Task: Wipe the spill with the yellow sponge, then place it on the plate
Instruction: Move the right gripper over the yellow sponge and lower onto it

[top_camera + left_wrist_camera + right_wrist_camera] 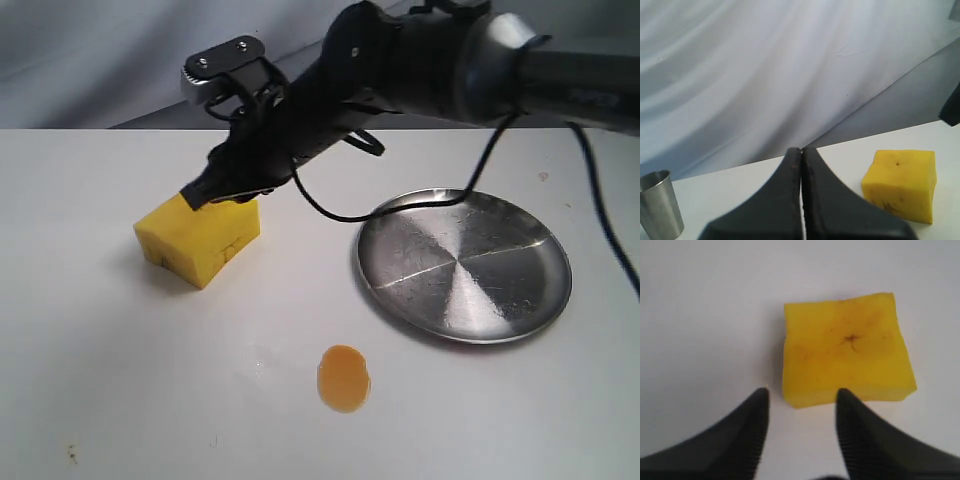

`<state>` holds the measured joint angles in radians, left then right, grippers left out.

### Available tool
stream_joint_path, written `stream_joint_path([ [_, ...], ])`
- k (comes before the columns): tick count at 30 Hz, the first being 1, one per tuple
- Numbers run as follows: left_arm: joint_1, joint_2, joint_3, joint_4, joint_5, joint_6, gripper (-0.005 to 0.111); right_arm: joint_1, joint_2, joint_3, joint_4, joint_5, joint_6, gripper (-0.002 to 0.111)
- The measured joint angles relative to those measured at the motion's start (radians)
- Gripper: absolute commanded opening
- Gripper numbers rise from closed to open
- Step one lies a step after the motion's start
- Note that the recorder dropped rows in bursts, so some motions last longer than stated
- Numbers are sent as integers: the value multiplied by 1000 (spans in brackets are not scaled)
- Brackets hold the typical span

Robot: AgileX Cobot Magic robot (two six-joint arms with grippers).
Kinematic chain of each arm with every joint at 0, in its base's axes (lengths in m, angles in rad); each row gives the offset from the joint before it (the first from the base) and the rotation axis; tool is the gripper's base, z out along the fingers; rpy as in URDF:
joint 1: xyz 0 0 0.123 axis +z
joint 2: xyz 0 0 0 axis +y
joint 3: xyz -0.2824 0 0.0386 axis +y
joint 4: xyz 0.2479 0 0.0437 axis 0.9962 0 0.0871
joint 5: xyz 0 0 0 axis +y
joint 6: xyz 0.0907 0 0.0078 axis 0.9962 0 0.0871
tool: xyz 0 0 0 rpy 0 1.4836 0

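The yellow sponge [198, 238] lies on the white table at the left; it also shows in the left wrist view [901, 184] and the right wrist view [845, 347]. My right gripper [215, 192] reaches across from the right and hovers over the sponge's far edge, open [802, 395], its jaws apart with the sponge just ahead of the tips, nothing between them. The spill [344, 377] is a small orange puddle near the front. The plate [464, 265] lies at the right. My left gripper [801, 151] is shut and holds nothing.
A steel cup [660, 205] stands on the table in the left wrist view. A black cable [330, 208] hangs from the right arm over the plate's rim. A grey cloth backdrop [765, 75] stands behind the table.
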<state>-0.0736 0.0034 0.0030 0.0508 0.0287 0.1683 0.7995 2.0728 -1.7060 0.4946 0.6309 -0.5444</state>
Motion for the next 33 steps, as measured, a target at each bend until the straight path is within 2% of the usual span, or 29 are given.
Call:
stream_joint_path([
  [2,0,0,0,0,0,0,0,3,62,-72,-20,4,128,82],
  [3,0,0,0,0,0,0,0,3,92,-114,-40,4,211,85],
  [8,0,0,0,0,0,0,0,3,253,-268,-152,46,544,84],
  [13,0,0,0,0,0,0,0,0,379,-358,-162,42,733,83],
  [14,0,0,0,0,0,0,0,-2,407,-372,-164,42,775,80],
  [15,0,0,0,0,0,0,0,-4,421,-379,-164,39,808,69],
  [16,0,0,0,0,0,0,0,-4,434,-383,-165,36,850,50],
  [17,0,0,0,0,0,0,0,-4,437,-387,-168,31,901,37],
  [20,0,0,0,0,0,0,0,-2,439,-393,-172,31,937,5],
  [21,0,0,0,0,0,0,0,-2,439,-393,-174,33,937,0],
  [25,0,0,0,0,0,0,0,-2,422,-394,-208,100,894,0],
  [29,0,0,0,0,0,0,0,8,369,-378,-341,200,834,0],
  [33,0,0,0,0,0,0,0,43,269,-257,-495,233,815,0],
])
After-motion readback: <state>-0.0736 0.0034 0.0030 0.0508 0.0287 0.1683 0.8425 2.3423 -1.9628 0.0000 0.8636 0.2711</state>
